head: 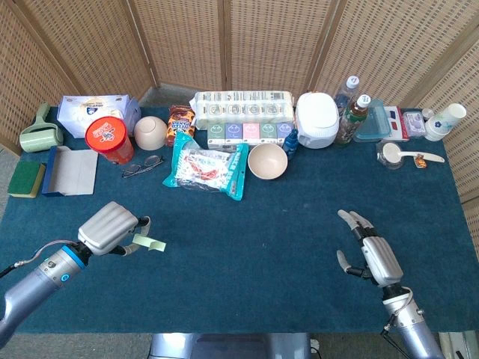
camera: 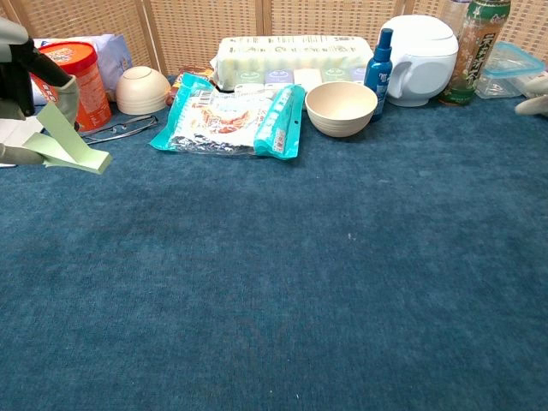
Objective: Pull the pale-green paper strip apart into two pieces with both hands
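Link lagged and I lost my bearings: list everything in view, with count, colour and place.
paper strip: 1, pale green, in left hand
snack bag: 1, teal, centre back
bowls: 2, beige, back
canister: 1, red, back left
glasses: 1, dark, beside canister
tissue pack: 1, white, back centre
rice cooker: 1, white, back right
bottles: 2, back right
sponge: 1, green, far left
left hand: holds strip
right hand: fingers apart, holds nothing

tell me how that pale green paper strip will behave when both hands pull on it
The paper strip is probably light and floppy: it bends in a fold as it hangs from the left hand. It looks thin, so it should tear easily. The right hand is open and apart from it.
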